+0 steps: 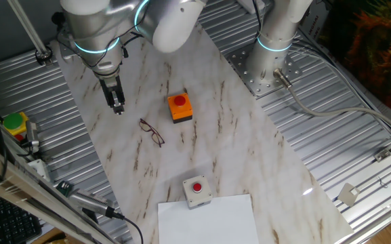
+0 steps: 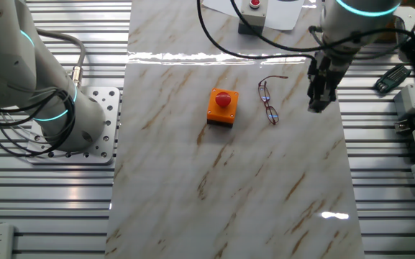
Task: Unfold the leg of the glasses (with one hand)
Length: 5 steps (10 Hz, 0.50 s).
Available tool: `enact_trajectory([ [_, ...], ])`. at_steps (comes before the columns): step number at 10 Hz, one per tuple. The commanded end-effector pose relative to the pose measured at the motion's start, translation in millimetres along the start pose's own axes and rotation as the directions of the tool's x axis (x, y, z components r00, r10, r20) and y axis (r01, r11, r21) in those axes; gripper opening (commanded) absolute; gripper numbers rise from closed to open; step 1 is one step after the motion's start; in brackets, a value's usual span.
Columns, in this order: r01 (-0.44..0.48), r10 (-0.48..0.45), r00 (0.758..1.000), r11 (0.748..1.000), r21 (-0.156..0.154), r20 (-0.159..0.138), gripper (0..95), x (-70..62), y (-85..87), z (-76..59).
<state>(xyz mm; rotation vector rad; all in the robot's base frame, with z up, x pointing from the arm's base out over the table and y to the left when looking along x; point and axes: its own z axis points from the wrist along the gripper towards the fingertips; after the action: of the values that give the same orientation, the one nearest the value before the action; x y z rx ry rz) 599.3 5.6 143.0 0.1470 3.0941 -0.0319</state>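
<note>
Thin reddish-brown wire-frame glasses (image 1: 152,132) lie at frame centre-left: likely light, springy, fragile. Take a temple tip. Pincer (image 1: 118,108) hovers nearby holding nothing; gap unclear.

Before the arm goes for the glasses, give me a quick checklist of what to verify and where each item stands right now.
1. Glasses in view in both cameras: ok.
2. Glasses lying flat on the marble table, apart from the orange button box: ok.
3. Gripper holding nothing: ok.
4. Gripper off to the side of the glasses, not touching them: ok.
5. Gripper open enough for a temple arm: cannot tell.
6. Which leg is folded: cannot tell, frame too thin.
</note>
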Motion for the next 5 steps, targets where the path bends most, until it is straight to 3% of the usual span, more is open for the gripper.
enact_trajectory([
  [1, 0.081, -0.081, 0.997, 0.997, 0.021, 0.001, 38.0, -1.8, 24.3, 11.8],
  [5, 0.122, -0.122, 0.993, 0.993, 0.011, -0.009, 38.0, -5.2, 74.4, 20.3],
])
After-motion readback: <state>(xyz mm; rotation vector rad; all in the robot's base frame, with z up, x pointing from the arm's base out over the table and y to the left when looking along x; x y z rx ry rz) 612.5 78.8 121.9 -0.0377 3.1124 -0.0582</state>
